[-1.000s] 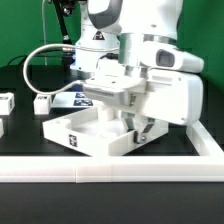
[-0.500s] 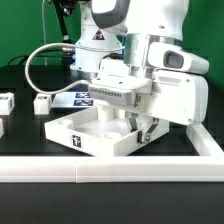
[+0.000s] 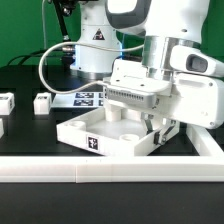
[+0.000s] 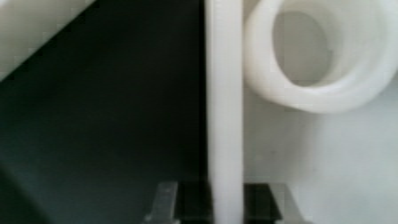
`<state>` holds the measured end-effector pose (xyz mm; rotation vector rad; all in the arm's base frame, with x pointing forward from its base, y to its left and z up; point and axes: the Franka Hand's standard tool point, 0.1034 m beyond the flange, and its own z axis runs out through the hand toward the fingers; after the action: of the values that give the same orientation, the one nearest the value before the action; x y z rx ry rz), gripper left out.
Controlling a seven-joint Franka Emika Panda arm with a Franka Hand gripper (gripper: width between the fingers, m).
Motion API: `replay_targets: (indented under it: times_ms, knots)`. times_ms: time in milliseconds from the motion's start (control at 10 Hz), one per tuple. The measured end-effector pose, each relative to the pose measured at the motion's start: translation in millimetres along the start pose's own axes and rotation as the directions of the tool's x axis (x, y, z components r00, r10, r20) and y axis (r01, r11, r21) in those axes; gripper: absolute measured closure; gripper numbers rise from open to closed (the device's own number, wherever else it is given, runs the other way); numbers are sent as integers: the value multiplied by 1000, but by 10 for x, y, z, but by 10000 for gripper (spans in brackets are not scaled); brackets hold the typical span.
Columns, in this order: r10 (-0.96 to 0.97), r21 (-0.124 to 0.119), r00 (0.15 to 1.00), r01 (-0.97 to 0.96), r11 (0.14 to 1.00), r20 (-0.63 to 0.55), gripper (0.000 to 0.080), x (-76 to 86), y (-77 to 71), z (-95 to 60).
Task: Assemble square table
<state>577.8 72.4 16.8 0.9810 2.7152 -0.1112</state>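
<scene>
Black tabletop point(image 3: 30, 140) under a green backdrop point(image 3: 20, 30), with a white border rail point(image 3: 110, 172) across the lower part of the exterior frame. At lower centre, the square table point(image 3: 100, 138), open side up, tagged edge toward the camera; resting flat or barely raised, hard to tell which. At centre right, the gripper point(image 3: 160, 130), down over the slab's right-hand wall, much of that wall hidden behind the white hand. Seen from the wrist: dark fingers point(image 4: 169, 205) on either side of the thin upright rim point(image 4: 224, 100), apparently clamped on it, with a round corner socket point(image 4: 320, 60) just beside the wall on the inner side. Rim's long axis straight through the jaws, so gripped across its thickness, not along it. Nearly all of the slab reaching from the claw toward the exterior view's left. Beyond it, at middle left and well apart from it, two loose legs point(image 3: 41, 101); marker board point(image 3: 85, 99) between them and the slab, just above its upper left corner. Judged as a repositioning of the slab, one leg fitted so far. Grip far off-centre, hence a likely pivot about the pinched wall if dragged quickly.
</scene>
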Motion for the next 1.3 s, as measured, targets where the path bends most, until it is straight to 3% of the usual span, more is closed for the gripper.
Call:
replay_targets:
  times_ms: [700,1300]
  knots:
    - [5,2,1000,-5,1000,0,738,-24,-30,9]
    - [-363,21,932,363,932,18,738,-73,-120,35]
